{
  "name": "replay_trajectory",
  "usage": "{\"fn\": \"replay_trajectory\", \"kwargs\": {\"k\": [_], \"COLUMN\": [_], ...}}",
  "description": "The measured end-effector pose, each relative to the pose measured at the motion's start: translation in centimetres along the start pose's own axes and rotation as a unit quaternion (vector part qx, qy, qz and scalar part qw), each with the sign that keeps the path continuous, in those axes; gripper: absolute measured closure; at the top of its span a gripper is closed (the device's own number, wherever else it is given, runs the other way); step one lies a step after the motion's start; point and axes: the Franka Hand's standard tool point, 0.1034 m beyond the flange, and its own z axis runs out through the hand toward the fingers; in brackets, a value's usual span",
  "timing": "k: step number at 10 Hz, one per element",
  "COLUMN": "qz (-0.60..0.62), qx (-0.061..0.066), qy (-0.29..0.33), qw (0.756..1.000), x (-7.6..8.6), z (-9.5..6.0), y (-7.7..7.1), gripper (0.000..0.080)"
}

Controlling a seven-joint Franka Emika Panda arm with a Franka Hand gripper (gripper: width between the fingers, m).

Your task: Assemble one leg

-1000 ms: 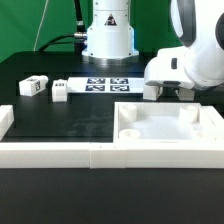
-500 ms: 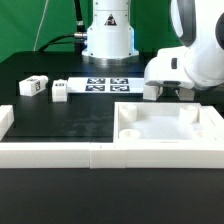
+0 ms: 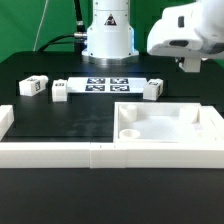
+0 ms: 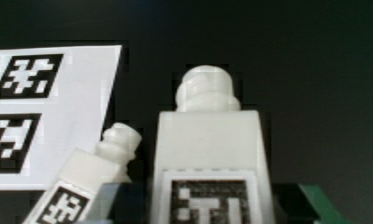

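My gripper [image 3: 190,66] is raised at the exterior view's upper right, above the far edge of the large white square piece [image 3: 170,128]. In the wrist view the gripper [image 4: 204,206] is shut on a leg [image 4: 204,140], a white peg with a tag, its threaded tip pointing away. In the exterior view this leg shows just below the hand. Another leg [image 3: 152,90] lies on the table beside the marker board [image 3: 106,85]; it also shows in the wrist view [image 4: 98,165]. Two more legs [image 3: 33,86] [image 3: 60,91] lie at the left.
A low white wall [image 3: 50,152] runs along the front of the black table, with a short return at the left [image 3: 5,122]. The robot base [image 3: 108,35] stands behind the marker board [image 4: 41,100].
The gripper was low at the table beside the square piece. It has risen and moved to the right with one leg, leaving another leg lying by the marker board.
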Motion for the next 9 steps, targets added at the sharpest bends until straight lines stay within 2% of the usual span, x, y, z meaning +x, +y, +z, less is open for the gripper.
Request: {"fn": "replay_trajectory", "kwargs": {"k": [1, 3, 5, 6, 8, 9], "qz": [-0.001, -0.002, -0.015, -0.021, -0.025, -0.027], "qx": [0.008, 0.015, 0.029, 0.028, 0.038, 0.040], "qy": [0.041, 0.112, 0.207, 0.239, 0.305, 0.331], "qw": [0.999, 0.994, 0.978, 0.970, 0.951, 0.943], "x": [0.9, 0.5, 2.2, 2.3, 2.0, 1.6], "z": [-0.4, -0.4, -1.0, -1.5, -3.7, -4.0], "y": [-0.4, -0.5, -0.4, 0.3, 0.5, 0.5], "gripper": [0.0512, 0.0512, 0.0512, 0.0512, 0.0512, 0.0512]}}
